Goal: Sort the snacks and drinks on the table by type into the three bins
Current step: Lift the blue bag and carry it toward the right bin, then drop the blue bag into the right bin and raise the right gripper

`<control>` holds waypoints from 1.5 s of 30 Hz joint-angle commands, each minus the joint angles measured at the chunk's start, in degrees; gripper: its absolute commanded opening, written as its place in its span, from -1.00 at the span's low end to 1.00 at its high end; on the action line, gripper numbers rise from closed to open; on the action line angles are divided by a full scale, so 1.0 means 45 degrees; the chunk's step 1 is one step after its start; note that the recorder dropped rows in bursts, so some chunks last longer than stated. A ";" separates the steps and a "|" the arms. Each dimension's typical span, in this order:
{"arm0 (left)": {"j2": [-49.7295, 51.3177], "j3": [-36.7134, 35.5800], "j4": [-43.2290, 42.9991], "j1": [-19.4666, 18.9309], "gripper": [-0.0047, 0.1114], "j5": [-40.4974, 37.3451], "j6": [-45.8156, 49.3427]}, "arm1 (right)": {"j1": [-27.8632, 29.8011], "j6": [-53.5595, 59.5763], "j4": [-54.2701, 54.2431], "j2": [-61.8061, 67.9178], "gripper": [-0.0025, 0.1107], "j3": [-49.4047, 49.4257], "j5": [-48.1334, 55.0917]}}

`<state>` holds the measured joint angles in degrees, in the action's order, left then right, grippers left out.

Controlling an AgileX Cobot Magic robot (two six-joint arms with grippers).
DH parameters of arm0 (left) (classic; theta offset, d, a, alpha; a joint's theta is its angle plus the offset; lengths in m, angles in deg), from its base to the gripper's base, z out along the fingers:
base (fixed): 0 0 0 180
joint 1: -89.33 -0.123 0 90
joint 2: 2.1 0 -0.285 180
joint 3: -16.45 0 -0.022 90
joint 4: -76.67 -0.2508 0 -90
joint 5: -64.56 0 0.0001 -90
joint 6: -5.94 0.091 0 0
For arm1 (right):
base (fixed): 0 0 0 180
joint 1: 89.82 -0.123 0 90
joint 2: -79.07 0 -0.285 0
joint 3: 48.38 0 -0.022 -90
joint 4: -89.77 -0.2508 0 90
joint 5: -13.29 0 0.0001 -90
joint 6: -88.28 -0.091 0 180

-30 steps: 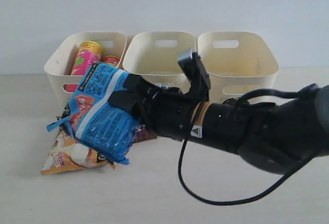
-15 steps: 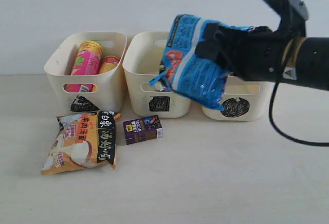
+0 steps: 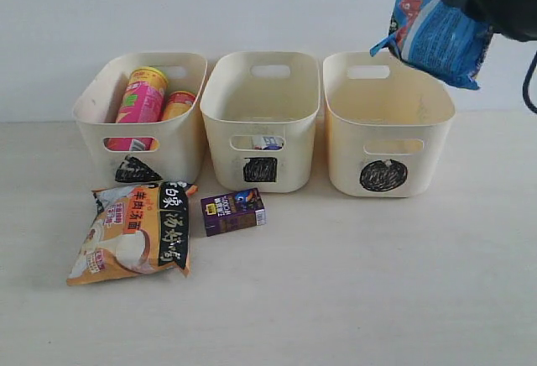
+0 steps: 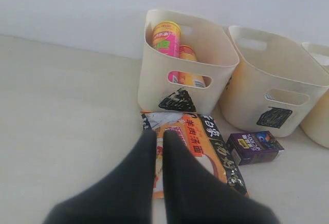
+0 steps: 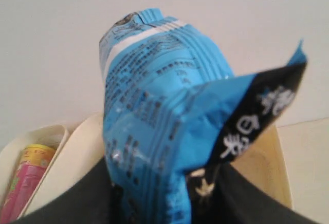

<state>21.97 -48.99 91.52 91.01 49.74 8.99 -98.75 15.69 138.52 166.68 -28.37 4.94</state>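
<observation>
1. My right gripper (image 5: 164,193) is clamped on the blue packet (image 3: 436,34). The packet hangs in the air above the circle bin (image 3: 424,169), the right one of the row near the far edge of the table (image 3: 336,299).
2. I judge this to be the carrying step. Next I must centre the packet over the mouth of this bin, lower it and let go.
3. My left gripper (image 4: 158,139) is closed on nothing. It is off to the side, away from the orange-and-white packet (image 3: 134,232), which lies in front of the triangle bin (image 3: 92,122), near the purple carton (image 3: 233,211).
4. The exterior view cuts off most of my right arm. The packet fills the right wrist view, so the floor of the circle bin is hidden.
</observation>
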 commanded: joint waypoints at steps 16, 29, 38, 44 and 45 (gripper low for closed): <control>0.0056 -0.0046 0.0122 0.0076 -0.84 0.0102 0.0082 | 0.0084 0.1249 -0.0052 0.6372 -0.60 -0.5171 0.1325; 0.0056 -0.0046 0.0122 0.0076 -0.84 0.0102 0.0082 | 0.0084 0.1249 -0.0052 0.6244 0.43 -0.5241 0.1534; 0.0056 -0.0046 0.0122 0.0076 -0.84 0.0102 0.0082 | 0.0084 0.1307 -0.0022 0.4830 -0.22 -0.5214 0.3053; 0.0056 -0.0046 0.0122 0.0076 -0.84 0.0102 0.0082 | 0.0084 0.2487 -0.0846 0.4012 -0.94 -0.5214 0.7601; 0.0056 -0.0046 0.0122 0.0076 -0.84 0.0102 0.0082 | 0.0084 0.3737 -0.1461 0.3907 -0.94 -0.5214 0.8133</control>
<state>21.97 -48.99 91.52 91.01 49.74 8.99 -98.53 24.50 136.46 185.88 -51.57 33.33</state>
